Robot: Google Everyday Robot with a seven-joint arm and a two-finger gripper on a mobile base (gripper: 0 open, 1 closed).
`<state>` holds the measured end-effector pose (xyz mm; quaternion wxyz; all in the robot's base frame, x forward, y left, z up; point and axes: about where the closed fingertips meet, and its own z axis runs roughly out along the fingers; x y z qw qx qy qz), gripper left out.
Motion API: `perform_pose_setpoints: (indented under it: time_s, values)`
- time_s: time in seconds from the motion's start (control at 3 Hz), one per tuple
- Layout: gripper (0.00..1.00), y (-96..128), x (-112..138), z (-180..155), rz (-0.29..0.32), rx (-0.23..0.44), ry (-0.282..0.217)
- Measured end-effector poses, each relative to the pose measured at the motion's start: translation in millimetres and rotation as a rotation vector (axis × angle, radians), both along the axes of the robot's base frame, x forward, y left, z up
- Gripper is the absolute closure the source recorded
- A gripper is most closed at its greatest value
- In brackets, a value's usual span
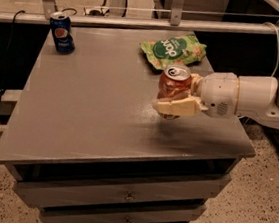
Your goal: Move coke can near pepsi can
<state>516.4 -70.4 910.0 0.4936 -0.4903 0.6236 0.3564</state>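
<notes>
The coke can [173, 84], red-orange with a silver top and pull tab, is held upright in my gripper [177, 98] a little above the grey table top [94, 108], right of the middle. The gripper comes in from the right on a white arm and its cream fingers [175, 106] are shut around the can's lower half. The pepsi can [62, 33], dark blue with a round logo, stands upright at the table's far left corner, far from the coke can.
A green chip bag [173, 49] lies at the far right of the table, just behind the held can. A metal rail [154, 22] runs behind the table. Drawers [119, 197] are below the front edge. Cables hang at left and right.
</notes>
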Motion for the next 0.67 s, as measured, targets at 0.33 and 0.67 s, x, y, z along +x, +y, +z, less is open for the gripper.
perform_pose_setpoints:
  time_s: [0.33, 0.67]
  values:
    - [1.00, 13.2, 3.5, -1.1, 0.021, 0.002, -0.003]
    - [1.00, 51.5, 22.8, -11.8, 0.054, 0.022, 0.002]
